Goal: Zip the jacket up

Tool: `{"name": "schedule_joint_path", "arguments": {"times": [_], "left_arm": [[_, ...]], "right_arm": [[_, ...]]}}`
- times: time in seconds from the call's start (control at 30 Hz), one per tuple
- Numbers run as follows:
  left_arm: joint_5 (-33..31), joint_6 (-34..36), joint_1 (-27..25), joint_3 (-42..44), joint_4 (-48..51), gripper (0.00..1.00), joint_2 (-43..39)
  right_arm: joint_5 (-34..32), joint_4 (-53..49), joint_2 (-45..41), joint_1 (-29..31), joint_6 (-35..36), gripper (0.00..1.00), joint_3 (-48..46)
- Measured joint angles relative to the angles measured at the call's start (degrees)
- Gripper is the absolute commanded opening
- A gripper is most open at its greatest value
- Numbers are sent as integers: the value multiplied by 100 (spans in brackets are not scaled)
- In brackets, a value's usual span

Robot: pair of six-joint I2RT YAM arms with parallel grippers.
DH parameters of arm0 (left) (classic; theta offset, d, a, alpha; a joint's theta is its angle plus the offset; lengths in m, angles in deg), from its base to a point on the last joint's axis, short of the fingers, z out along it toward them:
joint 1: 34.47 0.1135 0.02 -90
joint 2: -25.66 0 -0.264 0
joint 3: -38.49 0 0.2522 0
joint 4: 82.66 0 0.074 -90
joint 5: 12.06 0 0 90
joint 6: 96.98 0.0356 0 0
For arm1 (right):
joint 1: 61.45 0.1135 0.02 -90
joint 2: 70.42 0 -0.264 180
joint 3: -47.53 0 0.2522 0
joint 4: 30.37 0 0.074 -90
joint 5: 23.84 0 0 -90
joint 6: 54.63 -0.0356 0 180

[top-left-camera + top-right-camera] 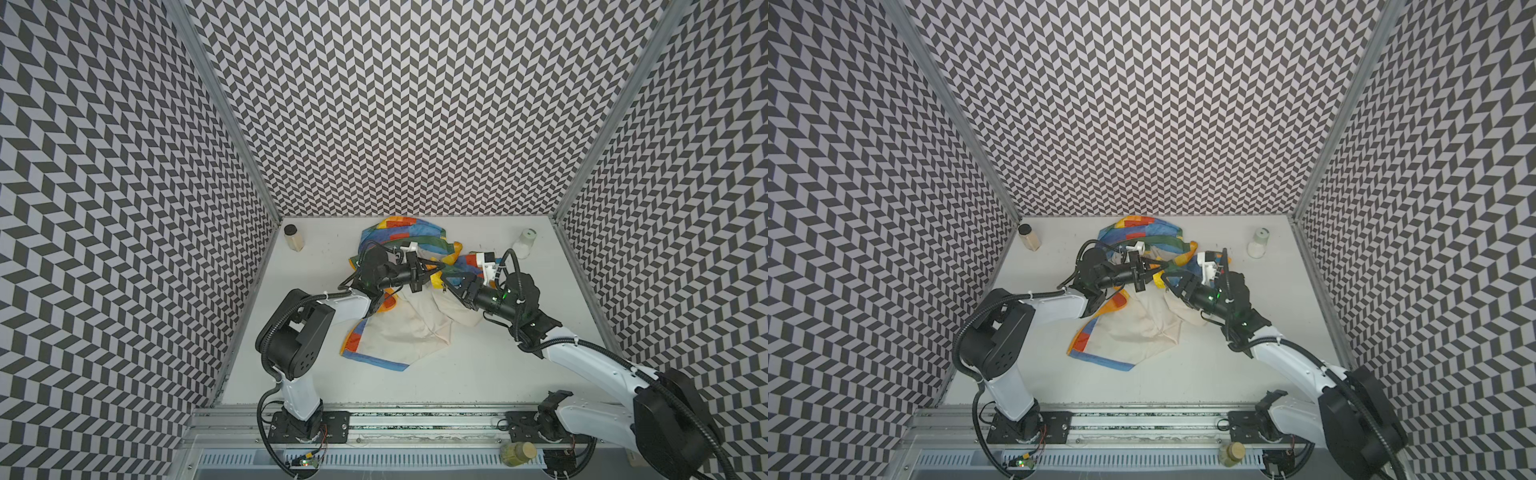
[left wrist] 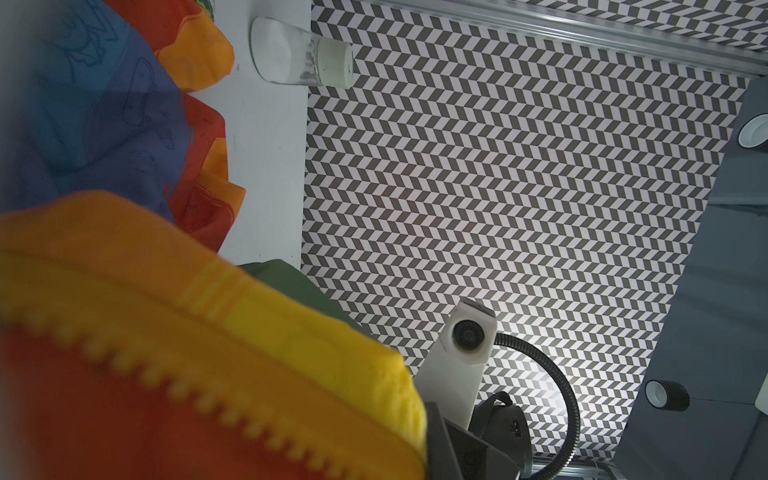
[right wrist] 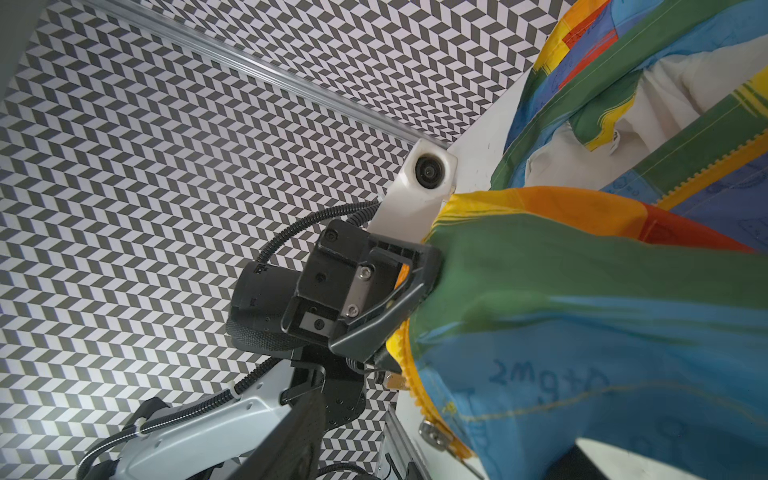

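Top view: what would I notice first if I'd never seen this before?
The rainbow jacket, crumpled in the middle of the white table with its cream lining showing. The left end effector pinches its yellow zipper edge, close to the right end effector. Zigzag walls stand all around.
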Motion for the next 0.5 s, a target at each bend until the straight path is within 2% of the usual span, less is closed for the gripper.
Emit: {"name": "schedule_joint_path", "arguments": {"times": [0.5], "left_arm": [[2, -79, -2, 0, 2, 0, 0]], "right_arm": [[-79, 79, -136, 0, 306, 31, 79]]}}
